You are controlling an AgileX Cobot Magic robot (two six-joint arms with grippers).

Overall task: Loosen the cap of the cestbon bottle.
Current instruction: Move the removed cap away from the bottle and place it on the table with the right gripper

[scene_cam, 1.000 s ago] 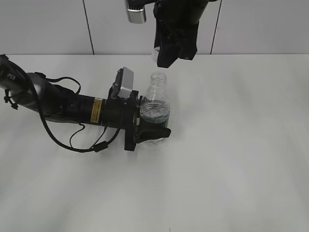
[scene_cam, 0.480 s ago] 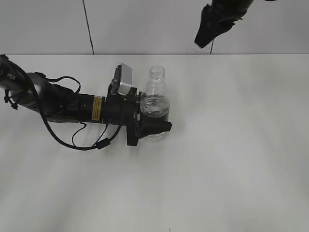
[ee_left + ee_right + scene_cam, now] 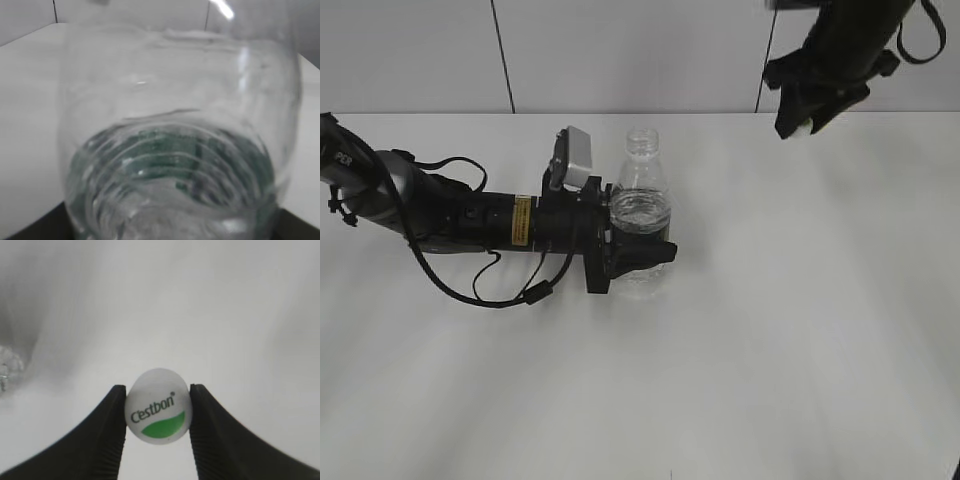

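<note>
cap (image 3: pixel 158 406) pinched in right gripper (image 3: pixel 158 412) | cestbon bottle (image 3: pixel 642 215) well apart

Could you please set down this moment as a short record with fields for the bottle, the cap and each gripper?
bottle: cestbon bottle upright on the white table, neck open
cap: cap off the bottle, pinched between the fingers, logo facing the wrist camera
left gripper: left gripper clamped around the bottle's body
right gripper: right gripper raised to the right of the bottle, holding the cap

black left arm (image 3: pixel 470 220) w/ yellow label, looped black cables, grey wrist cam box (image 3: pixel 577 156); right gripper (image 3: pixel 157 412) fingers ribbed black.
</note>
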